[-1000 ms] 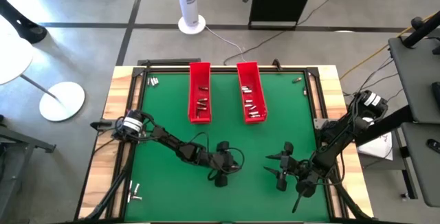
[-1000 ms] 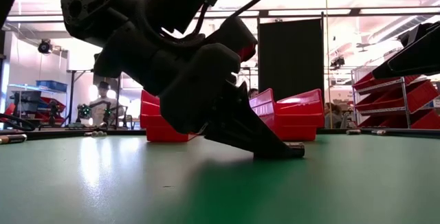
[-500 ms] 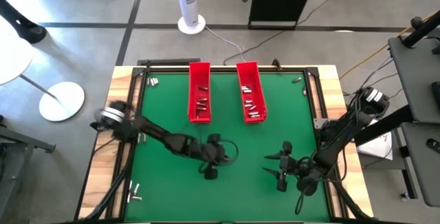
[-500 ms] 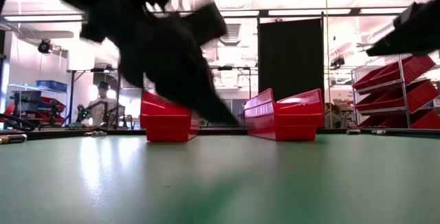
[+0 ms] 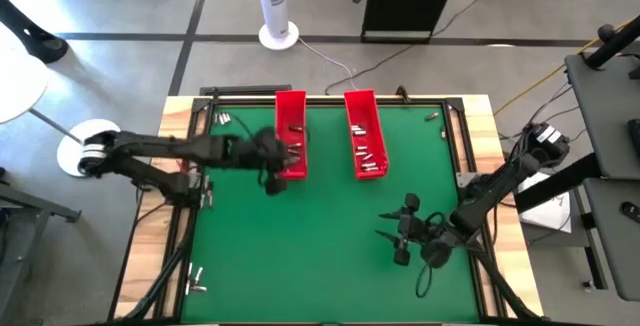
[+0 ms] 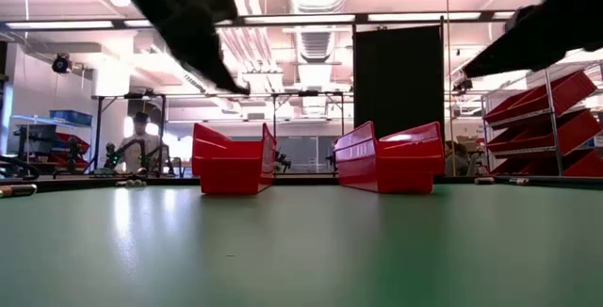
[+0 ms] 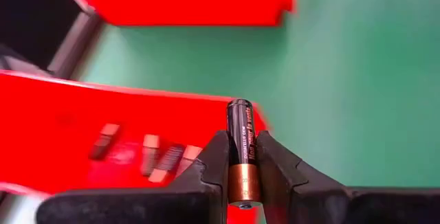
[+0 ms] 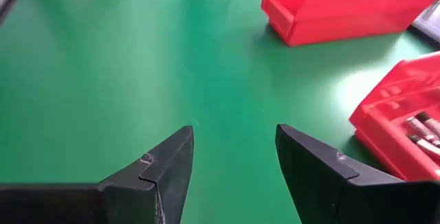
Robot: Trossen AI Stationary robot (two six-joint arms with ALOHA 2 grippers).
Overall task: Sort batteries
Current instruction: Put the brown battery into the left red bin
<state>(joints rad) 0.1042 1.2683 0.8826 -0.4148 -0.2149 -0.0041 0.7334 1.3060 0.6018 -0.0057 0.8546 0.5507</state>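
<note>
My left gripper [image 5: 272,173] hangs over the near end of the left red tray [image 5: 290,134], shut on a black and copper battery [image 7: 240,131]. In the low view it is high at the upper left [image 6: 203,34]. Several batteries [image 7: 148,159] lie in that tray, and more batteries [image 5: 366,151] lie in the right red tray [image 5: 362,106]. Both trays rest flat on the green mat. My right gripper [image 5: 400,234] stands open over the mat at the near right, with nothing between its fingers [image 8: 234,152]. My left gripper pinches the battery's copper end [image 7: 242,176] between its two fingers [image 7: 210,165]. The battery lies along the fingers, and its black end sticks out past their tips. The fingers slant down toward the left tray. The battery is lifted clear of the table.
Loose batteries lie at the far left corner [image 5: 222,119], the near left edge [image 5: 196,282] and the far right corner [image 5: 433,117]. The green mat [image 5: 330,256] between the arms is bare. A black frame borders the mat.
My left gripper has risen from the mat near the table's middle and swung toward the far left, to the left tray's near end. The battery, which lay on the mat at its fingertips, now hangs clear of it. My right gripper has risen a little.
</note>
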